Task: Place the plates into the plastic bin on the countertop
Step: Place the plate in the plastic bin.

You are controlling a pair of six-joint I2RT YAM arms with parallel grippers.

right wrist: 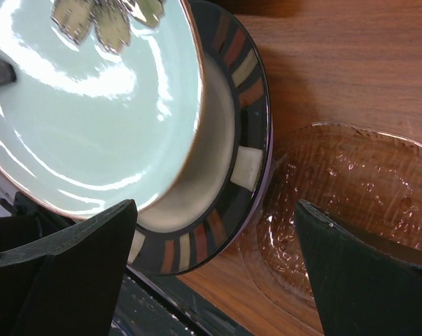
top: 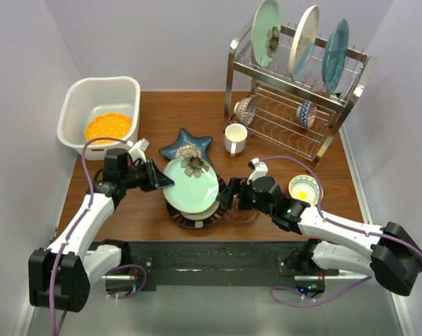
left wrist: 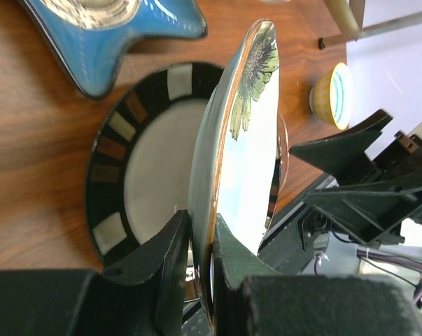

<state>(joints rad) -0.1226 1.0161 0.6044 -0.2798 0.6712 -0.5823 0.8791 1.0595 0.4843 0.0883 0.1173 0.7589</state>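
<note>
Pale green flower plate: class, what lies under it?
A black-rimmed cream plate, resting on the countertop. The green plate covers much of its centre, so that part cannot be seen.

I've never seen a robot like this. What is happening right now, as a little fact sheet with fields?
left hand: shut on the rim of the green flower plate, holding it tilted over the black-rimmed plate
right hand: open, holding nothing, by the clear glass dish
white bin: one orange plate inside
rack: three upright plates
countertop: blue star dish, mug
</note>
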